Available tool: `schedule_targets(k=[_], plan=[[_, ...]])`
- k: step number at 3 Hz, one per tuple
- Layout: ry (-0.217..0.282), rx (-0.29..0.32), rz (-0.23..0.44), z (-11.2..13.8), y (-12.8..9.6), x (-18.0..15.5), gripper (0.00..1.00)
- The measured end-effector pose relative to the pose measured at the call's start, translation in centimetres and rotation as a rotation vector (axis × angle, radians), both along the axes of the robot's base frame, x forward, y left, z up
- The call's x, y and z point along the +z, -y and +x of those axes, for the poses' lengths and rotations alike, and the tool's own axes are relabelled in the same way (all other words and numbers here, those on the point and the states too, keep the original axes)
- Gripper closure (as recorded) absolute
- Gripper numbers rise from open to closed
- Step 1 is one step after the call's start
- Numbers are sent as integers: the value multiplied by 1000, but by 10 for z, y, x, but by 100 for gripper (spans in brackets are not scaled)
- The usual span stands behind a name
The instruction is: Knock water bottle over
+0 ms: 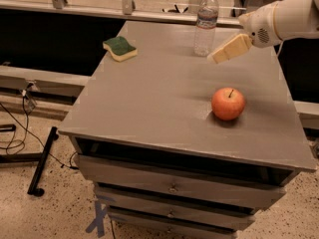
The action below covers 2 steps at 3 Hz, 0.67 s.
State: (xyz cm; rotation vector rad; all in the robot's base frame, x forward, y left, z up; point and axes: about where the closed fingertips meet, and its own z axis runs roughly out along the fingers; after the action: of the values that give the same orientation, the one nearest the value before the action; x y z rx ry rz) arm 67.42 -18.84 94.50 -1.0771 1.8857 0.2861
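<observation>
The water bottle (206,24) stands upright near the far edge of the grey table (149,98). It is clear and ribbed, with a white cap and a label band. My gripper (215,58) reaches in from the upper right on a white arm. Its tan fingers point down-left, and the tip hangs just right of the bottle's lower part, a little above the table. It holds nothing that I can see.
A red apple (228,103) sits on the table in front of the gripper. A green-and-yellow sponge (119,48) lies at the far left. Drawers (172,185) run below the tabletop. A black stand and cables (30,148) lie on the floor at left.
</observation>
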Motion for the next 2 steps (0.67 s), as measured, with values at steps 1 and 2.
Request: schedule_targets(k=[1,2], plan=[[-1,1,0,0,0,0,0],[31,7,17,2,-6,1,0]])
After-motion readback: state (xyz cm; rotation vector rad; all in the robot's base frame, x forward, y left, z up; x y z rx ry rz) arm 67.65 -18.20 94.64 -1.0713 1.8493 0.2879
